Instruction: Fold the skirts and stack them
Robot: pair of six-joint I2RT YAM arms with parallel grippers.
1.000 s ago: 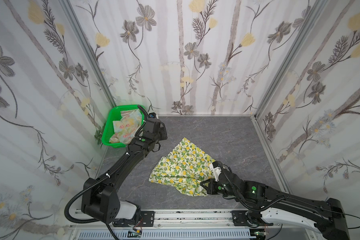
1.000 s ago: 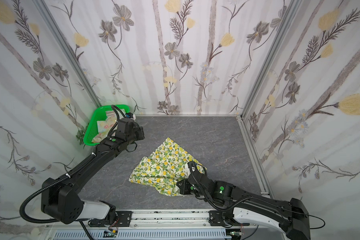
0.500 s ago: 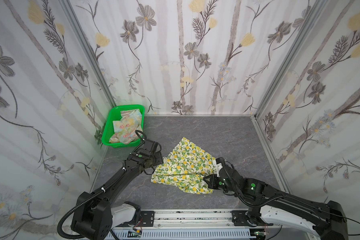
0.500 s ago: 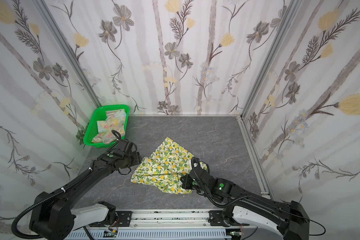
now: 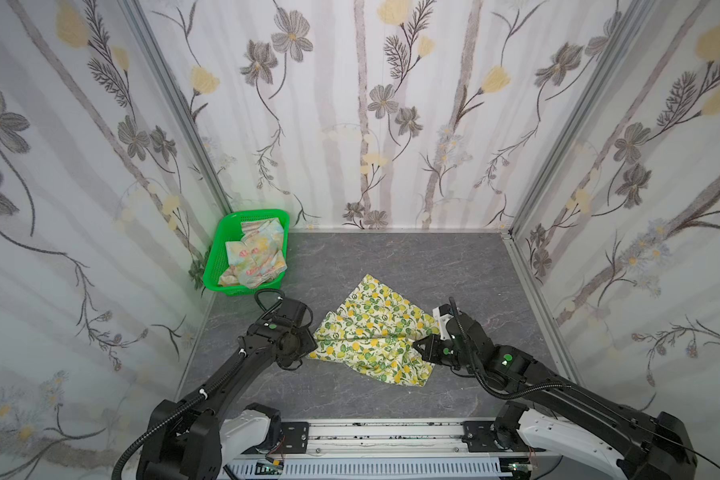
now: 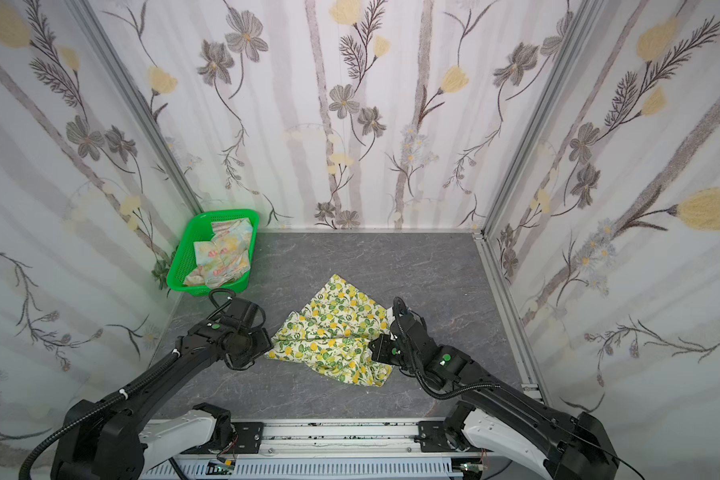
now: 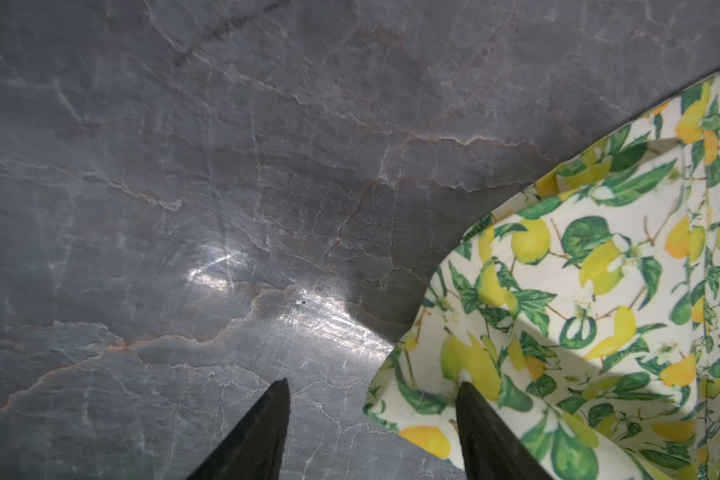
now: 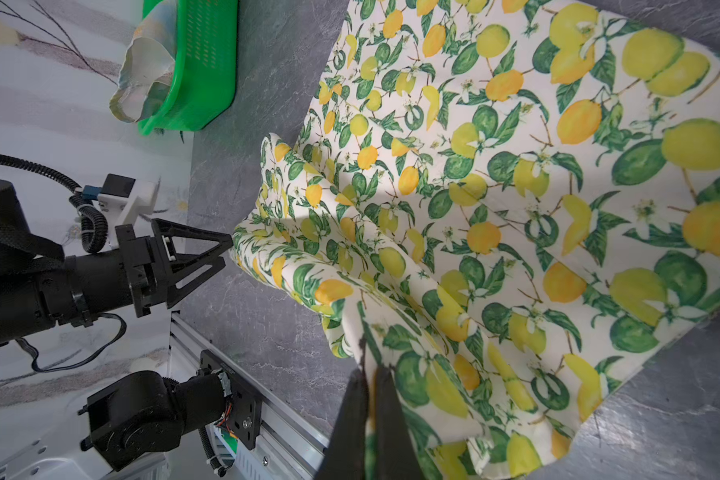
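Observation:
The cream lemon-print skirt (image 5: 375, 336) (image 6: 333, 332) lies rumpled on the grey table in both top views. My right gripper (image 8: 371, 372) (image 5: 418, 345) is shut on a fold at the skirt's right edge. My left gripper (image 7: 373, 386) (image 8: 226, 250) stands open at the skirt's left corner. One of its fingers (image 7: 474, 415) is over the cloth (image 7: 599, 291) and the other is over bare table. The pastel flowered skirt (image 5: 254, 257) (image 6: 225, 253) lies crumpled in the green basket (image 5: 217, 257) at the back left.
The green basket (image 6: 181, 257) (image 8: 200, 62) stands against the left wall in the back corner. Flowered walls close off three sides, and a metal rail (image 5: 375, 432) runs along the front edge. Grey table (image 5: 391, 266) shows behind the lemon skirt.
My left arm came from the basket down to the lemon skirt's left corner, and its gripper opened. My right gripper kept its hold and shifted the cloth slightly.

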